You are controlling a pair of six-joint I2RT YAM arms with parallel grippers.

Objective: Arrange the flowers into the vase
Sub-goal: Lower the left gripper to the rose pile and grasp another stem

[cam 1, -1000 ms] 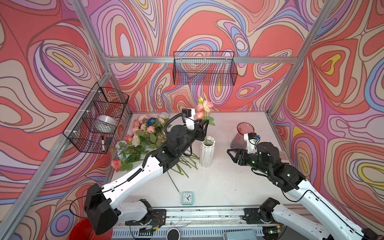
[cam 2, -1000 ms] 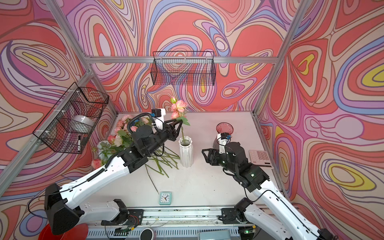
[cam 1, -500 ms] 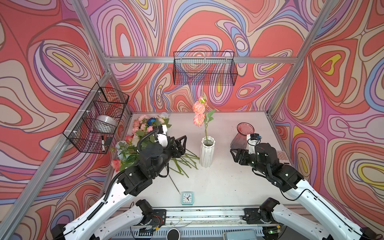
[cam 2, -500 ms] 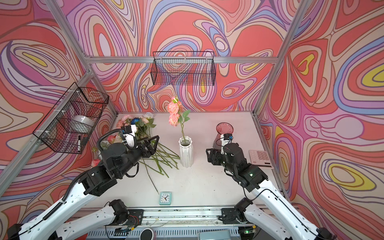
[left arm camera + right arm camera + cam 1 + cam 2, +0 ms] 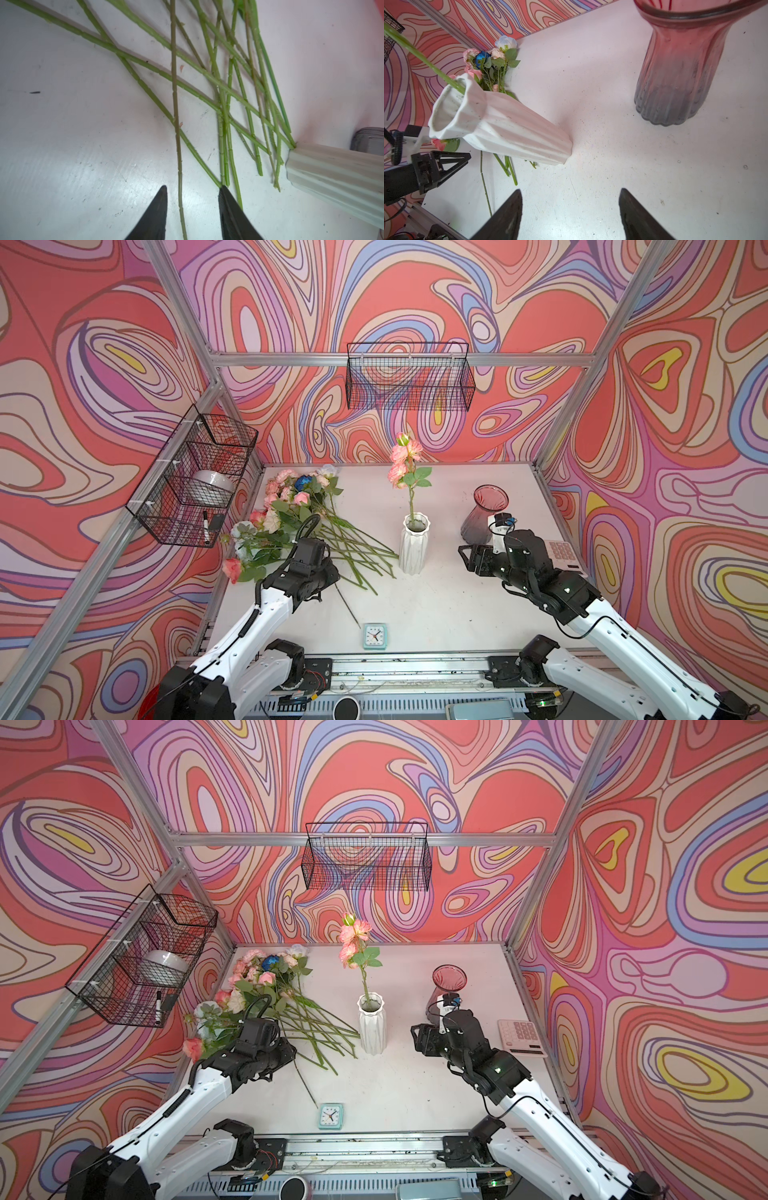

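Left jaws stand parted astride one thin stem [image 5: 176, 128] of the flowers [image 5: 291, 506] heaped centre-left on the table [image 5: 436, 605], right jaws parted and empty; a lift could drag crossing stems into the white vase [image 5: 413, 547].

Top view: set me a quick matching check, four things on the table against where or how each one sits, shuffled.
Things:
1. white vase
2. glass vase
3. clock
4. calculator

States:
A. at the near edge of the table, in the middle
B. holds one pink flower
C. upright, no flower in it
D. by the table's right edge

Pairs: 1-B, 2-C, 3-A, 4-D.
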